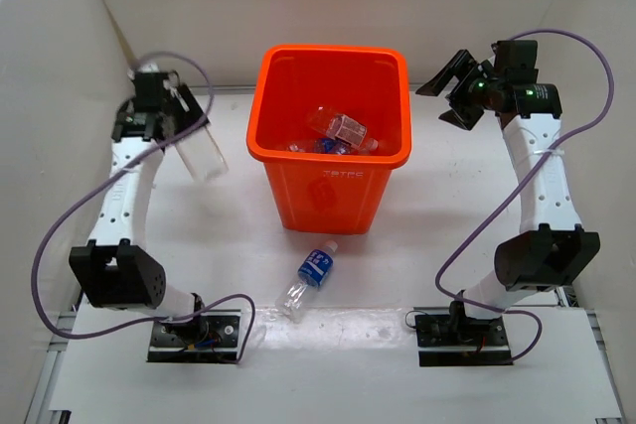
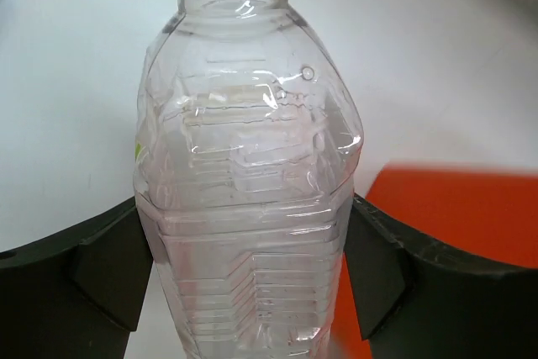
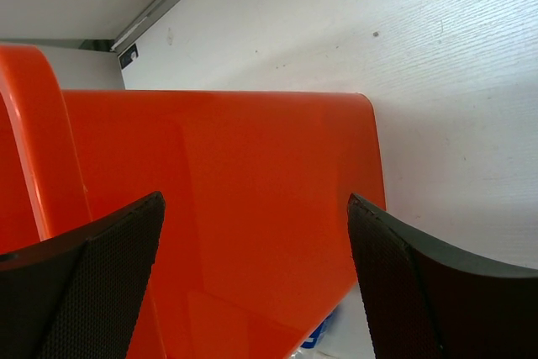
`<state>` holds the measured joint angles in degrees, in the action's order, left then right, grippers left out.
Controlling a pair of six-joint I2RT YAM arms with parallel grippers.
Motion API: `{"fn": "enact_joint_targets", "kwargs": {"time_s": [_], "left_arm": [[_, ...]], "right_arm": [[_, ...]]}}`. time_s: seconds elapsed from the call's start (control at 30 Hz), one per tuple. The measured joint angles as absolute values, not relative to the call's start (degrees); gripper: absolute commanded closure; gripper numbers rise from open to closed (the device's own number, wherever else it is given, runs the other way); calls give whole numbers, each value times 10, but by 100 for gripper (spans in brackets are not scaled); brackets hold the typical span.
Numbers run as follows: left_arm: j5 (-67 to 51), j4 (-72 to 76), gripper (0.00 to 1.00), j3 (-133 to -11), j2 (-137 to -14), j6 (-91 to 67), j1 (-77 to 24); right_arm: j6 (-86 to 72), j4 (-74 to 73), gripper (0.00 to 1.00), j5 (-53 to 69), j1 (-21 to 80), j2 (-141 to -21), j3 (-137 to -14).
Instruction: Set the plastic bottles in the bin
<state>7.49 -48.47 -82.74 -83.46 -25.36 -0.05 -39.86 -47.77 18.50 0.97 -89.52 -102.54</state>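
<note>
Bottle (image 2: 248,174) sits pinched in left claw (image 2: 248,279), right claw (image 3: 255,233) spread wide beside bin (image 1: 328,181).

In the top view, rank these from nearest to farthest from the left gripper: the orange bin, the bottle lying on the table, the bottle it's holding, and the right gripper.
1. The clear bottle, between the left gripper fingers.
2. The orange bin, just to its right.
3. The blue-labelled bottle, on the table at the bin's near side.
4. The right gripper, beyond the bin.
</note>
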Motion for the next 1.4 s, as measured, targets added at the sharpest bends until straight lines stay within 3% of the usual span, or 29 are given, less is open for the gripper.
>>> {"fn": "enact_joint_targets", "kwargs": {"time_s": [0.2, 0.3, 0.6, 0.83, 0.9, 0.97, 1.13, 1.4], "left_arm": [[70, -466, 36, -1121, -910, -279, 20], [47, -416, 34, -1195, -929, -300, 20], [-17, -234, 22, -1238, -924, -296, -54], [-106, -144, 20, -1232, -910, -270, -161], [-119, -131, 13, -1193, -898, -265, -193], [-126, -135, 0, -1148, -883, -251, -222], [-131, -195, 0, -1112, -881, -208, -266], [-29, -252, 0, -1215, -861, -62, -241]], "right_arm": [[-401, -477, 10, 189, 10, -902, -1026], [-401, -477, 10, 191, 10, -902, -1026], [-401, -476, 10, 194, 10, -896, -1022], [-402, -467, 10, 198, 13, -879, -1003], [-402, -462, 10, 199, 15, -879, -1001], [-403, -461, 10, 199, 17, -878, -997], [-404, -460, 10, 201, 19, -877, -994], [-406, -453, 10, 203, 20, -874, -983]]}}
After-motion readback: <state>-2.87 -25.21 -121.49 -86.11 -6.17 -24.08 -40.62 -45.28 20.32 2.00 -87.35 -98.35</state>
